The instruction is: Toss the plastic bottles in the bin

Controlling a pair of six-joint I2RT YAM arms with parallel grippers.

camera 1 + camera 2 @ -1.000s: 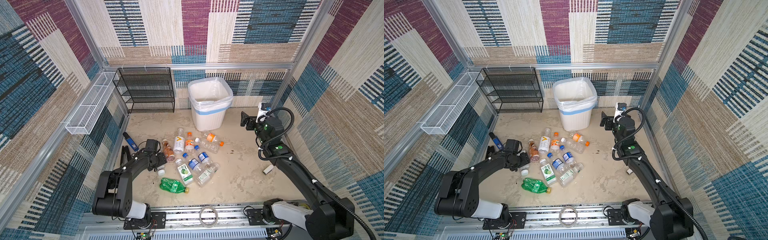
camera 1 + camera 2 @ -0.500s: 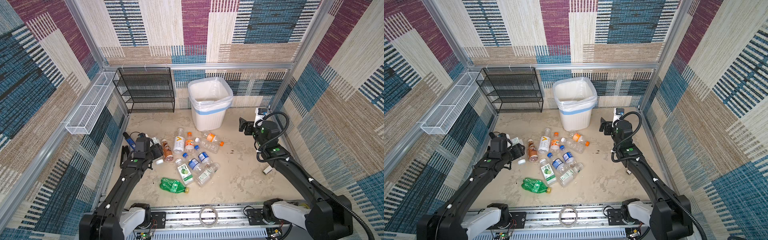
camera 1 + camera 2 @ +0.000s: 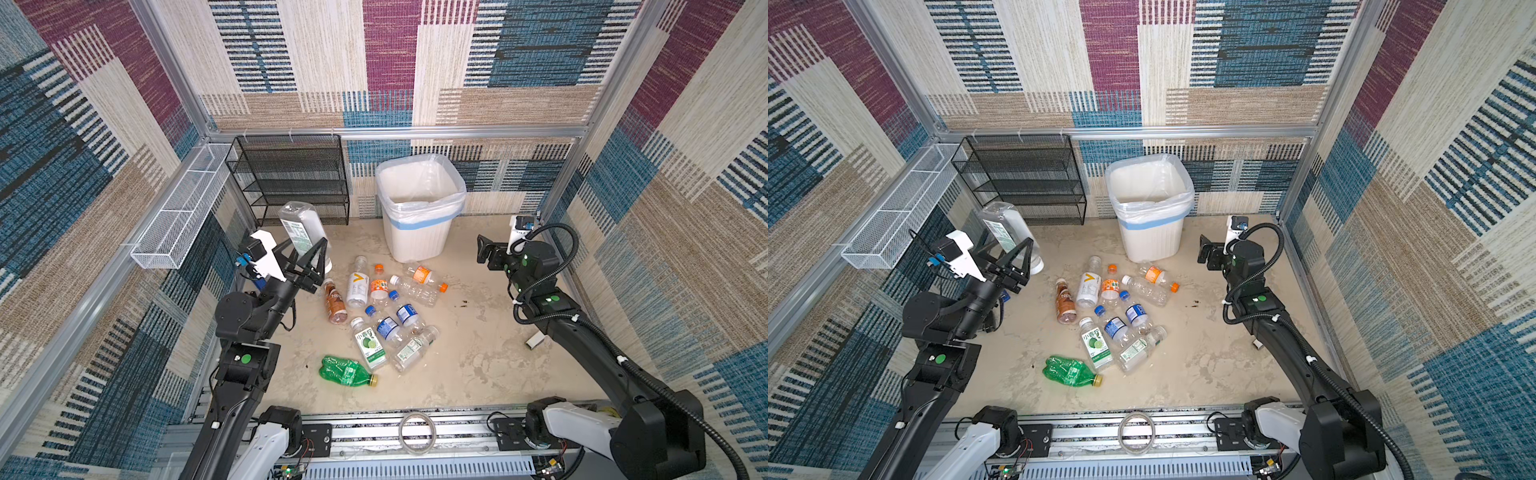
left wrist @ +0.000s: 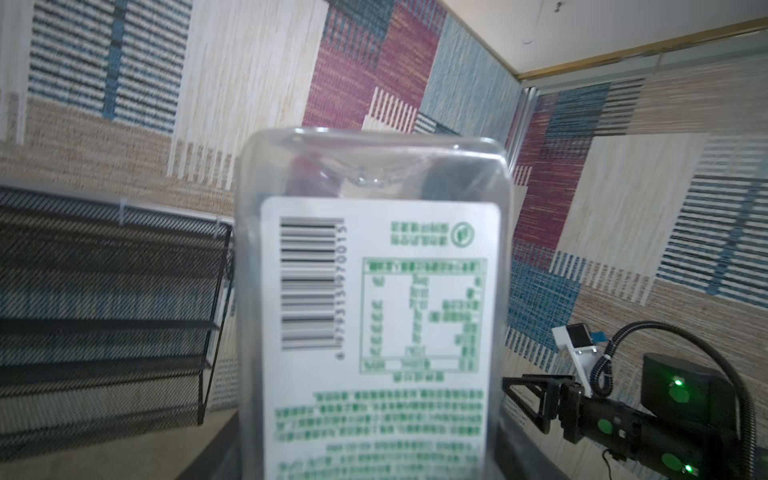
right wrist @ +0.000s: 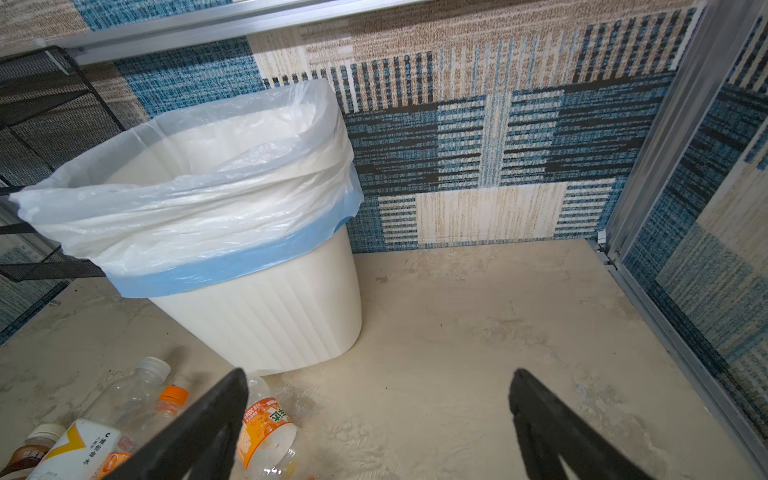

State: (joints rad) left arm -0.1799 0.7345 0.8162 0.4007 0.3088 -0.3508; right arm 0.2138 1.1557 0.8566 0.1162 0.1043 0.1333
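My left gripper [image 3: 304,250] is shut on a clear plastic bottle [image 3: 300,228] with a white, green-printed label. It holds the bottle above the floor with the base up and the white cap down, left of the bin. The label takes up the centre of the left wrist view [image 4: 374,316]. The white ribbed bin [image 3: 419,239] with its blue-banded bag stands at the back wall. Several plastic bottles [image 3: 386,307] lie on the floor in front of it, with a crushed green one [image 3: 345,372] nearest the front. My right gripper [image 3: 484,251] stands open, right of the bin, beside an orange-labelled bottle [image 5: 266,424].
A black mesh rack [image 3: 291,183] stands at the back left, next to the bin [image 3: 1150,243]. A white wire basket [image 3: 183,212] hangs on the left wall. A small white block [image 3: 534,341] lies by the right wall. A tape ring [image 3: 417,430] rests on the front rail.
My left gripper has risen from the floor beside the pile, carrying the clear bottle up and back towards the rack. The right gripper has shifted slightly forward and stayed open.
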